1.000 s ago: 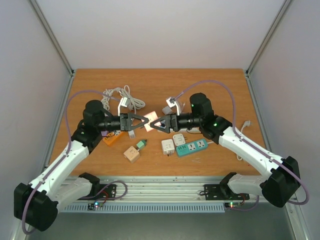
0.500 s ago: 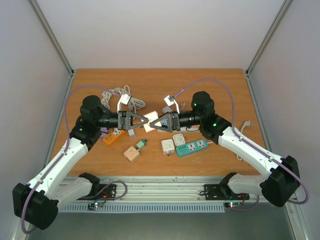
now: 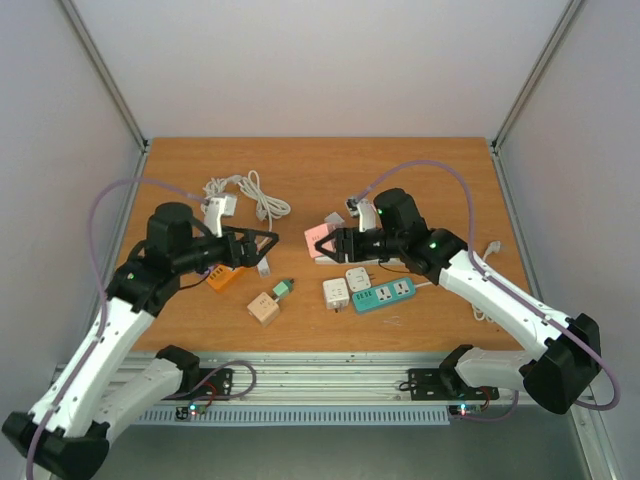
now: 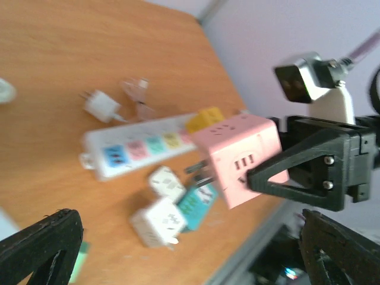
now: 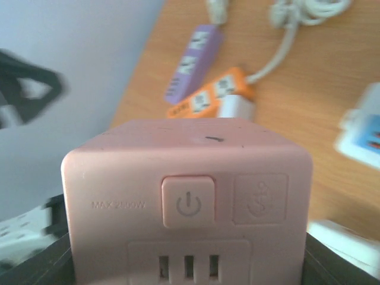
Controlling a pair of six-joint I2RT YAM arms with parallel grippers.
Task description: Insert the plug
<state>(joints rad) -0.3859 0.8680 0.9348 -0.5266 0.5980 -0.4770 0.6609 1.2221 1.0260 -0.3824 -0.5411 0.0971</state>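
Left jaws wide open, empty, pulled back to the left; right jaws closed on the pink cube (image 3: 318,241), which both held a second ago. Handover looks done. The cube hangs over the worktop (image 3: 300,170) centre, with no plug in it yet.

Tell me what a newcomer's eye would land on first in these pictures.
First comes the pink cube socket, held up off the table in the right gripper near the middle of the scene. Facing it from the left, the left gripper stands wide open and empty. Below them the wooden table is littered with adapters, a teal power strip right of centre and an orange power strip on the left.
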